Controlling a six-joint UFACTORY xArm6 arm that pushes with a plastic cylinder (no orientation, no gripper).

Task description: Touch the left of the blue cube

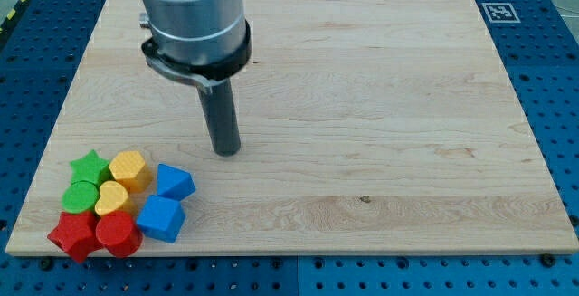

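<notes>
The blocks sit bunched at the board's lower left. One blue block, cube-like, [175,182] lies at the right of the bunch; a second blue block [162,218] lies just above it. My tip [226,150] rests on the board above and to the right of the upper blue block, a short gap away and touching no block. To the left of the blue blocks are a yellow hexagon-like block [129,168], a yellow heart [112,197], a green star [90,165], a green block [80,196], a red star [72,233] and a red block [118,233].
The wooden board [362,106] lies on a blue perforated table. A black-and-white marker tag [498,12] sits by the board's top right corner. The arm's grey body [192,15] hangs over the board's upper left.
</notes>
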